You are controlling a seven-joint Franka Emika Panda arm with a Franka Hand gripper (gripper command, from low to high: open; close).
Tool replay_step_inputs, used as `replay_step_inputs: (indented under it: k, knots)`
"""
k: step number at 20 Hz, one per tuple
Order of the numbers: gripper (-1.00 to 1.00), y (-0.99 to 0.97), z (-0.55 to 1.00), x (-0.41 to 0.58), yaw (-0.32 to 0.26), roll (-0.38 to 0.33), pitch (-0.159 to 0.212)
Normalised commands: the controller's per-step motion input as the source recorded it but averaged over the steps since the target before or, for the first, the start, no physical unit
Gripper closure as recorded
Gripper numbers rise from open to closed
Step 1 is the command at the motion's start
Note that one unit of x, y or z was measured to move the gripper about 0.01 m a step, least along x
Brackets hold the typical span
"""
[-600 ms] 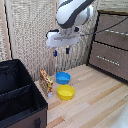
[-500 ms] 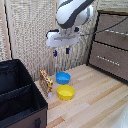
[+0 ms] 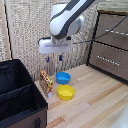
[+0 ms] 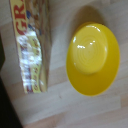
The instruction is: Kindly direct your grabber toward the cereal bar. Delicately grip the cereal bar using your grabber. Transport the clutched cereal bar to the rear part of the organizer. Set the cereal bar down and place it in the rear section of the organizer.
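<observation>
The cereal bar [image 3: 46, 82], a flat yellow-orange box with red-brown print and a white end, stands on edge on the wooden table right beside the black organizer [image 3: 20, 97]. In the wrist view the cereal bar [image 4: 34, 47] lies next to the yellow bowl [image 4: 95, 59]. My grabber [image 3: 54, 58] hangs above the cereal bar and the bowls, well clear of them, with its blue-tipped fingers apart and nothing between them. The fingers do not show in the wrist view. The organizer has a divider [image 3: 16, 89] splitting it into compartments.
A blue bowl [image 3: 63, 77] and a yellow bowl [image 3: 65, 92] sit on the table next to the cereal bar. A brown wooden drawer cabinet [image 3: 110, 45] stands at the exterior view's right. A woven wall panel is behind.
</observation>
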Motion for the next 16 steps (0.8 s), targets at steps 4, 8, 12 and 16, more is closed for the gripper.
replay_step_inputs:
  k: [4,8,12,16]
  knots:
    - [-1.0,0.43,-0.32,0.465,-0.046,-0.061,0.055]
    - [-1.0,0.36,-0.4,0.359,-0.003,-0.105,0.118]
    - [-1.0,0.21,-0.51,0.154,0.045,-0.167,0.207]
    - [-1.0,0.12,-0.28,0.082,0.045,-0.112,0.116]
